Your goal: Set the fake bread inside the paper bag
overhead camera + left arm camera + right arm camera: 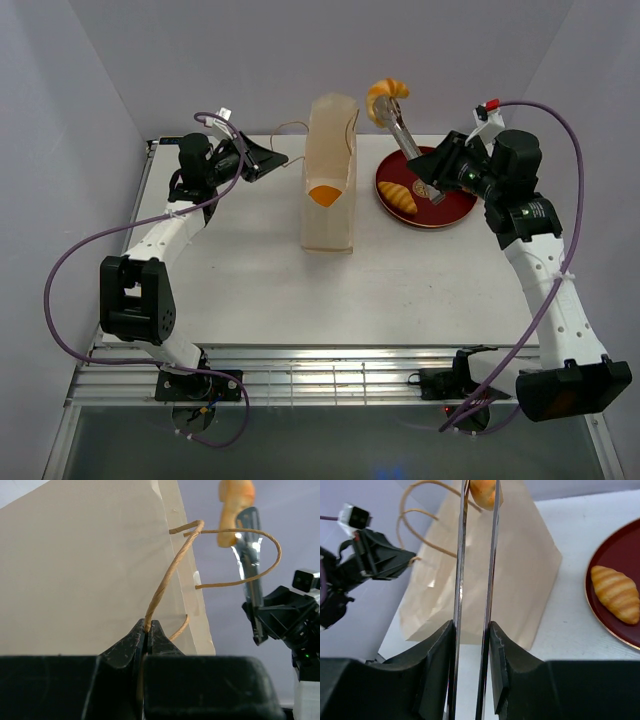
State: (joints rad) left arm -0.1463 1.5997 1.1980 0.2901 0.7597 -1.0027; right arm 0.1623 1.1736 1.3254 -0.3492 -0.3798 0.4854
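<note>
The paper bag (330, 180) stands upright mid-table; an orange patch (323, 194) shows on its side. My left gripper (275, 160) is shut on one brown cord handle (170, 570), its tips (148, 626) pinching the cord beside the bag (90, 570). My right gripper (435, 180) is shut on metal tongs (405, 135), which hold a golden croissant (387, 92) high up, just right of the bag's top. The right wrist view shows the gripper (472, 630), the tongs (460, 555) and that croissant (484, 492) over the bag (520, 565). Another piece of bread (398, 195) lies on the plate.
The dark red plate (455, 205) sits right of the bag, under the right arm; it also shows in the right wrist view (615, 555) with the bread (616, 593). White walls close in the table on three sides.
</note>
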